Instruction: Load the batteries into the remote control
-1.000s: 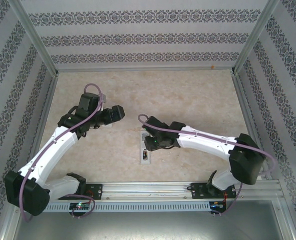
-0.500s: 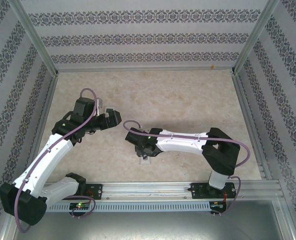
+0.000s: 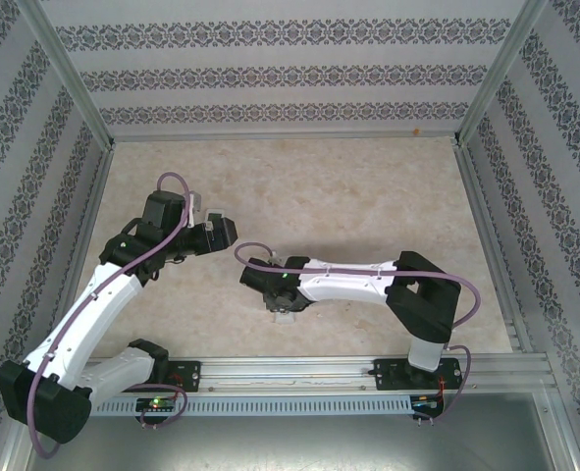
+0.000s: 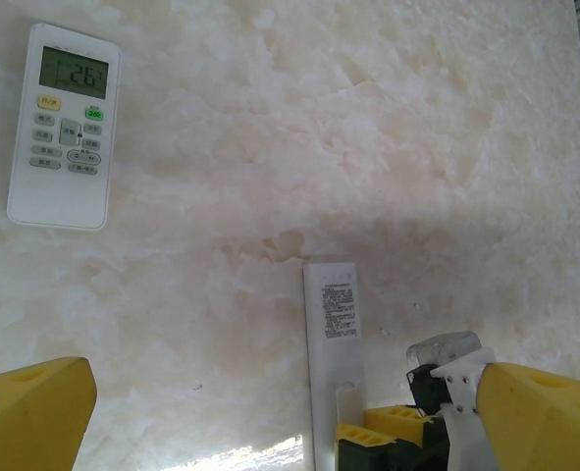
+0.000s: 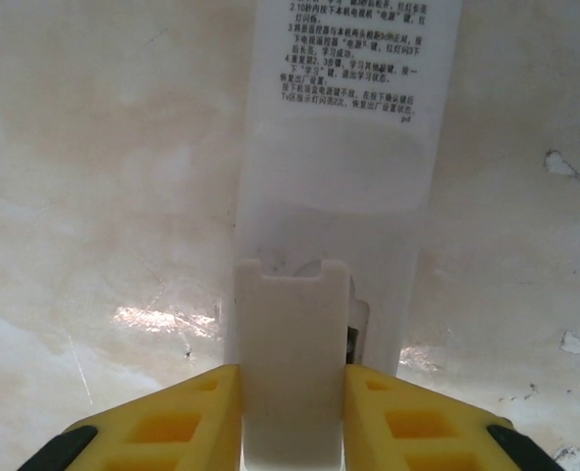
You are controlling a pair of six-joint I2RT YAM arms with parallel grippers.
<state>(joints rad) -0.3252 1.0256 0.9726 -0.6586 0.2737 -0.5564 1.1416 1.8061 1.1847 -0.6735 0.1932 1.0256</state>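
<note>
slim white remote control (image 4: 333,329) face-down, label up

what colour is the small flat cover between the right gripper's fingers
White cover, like the long slim remote; best in right wrist view.

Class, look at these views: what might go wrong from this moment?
The right pincer pinches the battery cover by its narrow edges; it might slip or skew. The remote control lies unheld while the left pincer hangs open, apart from it, so a push might slide it.
</note>
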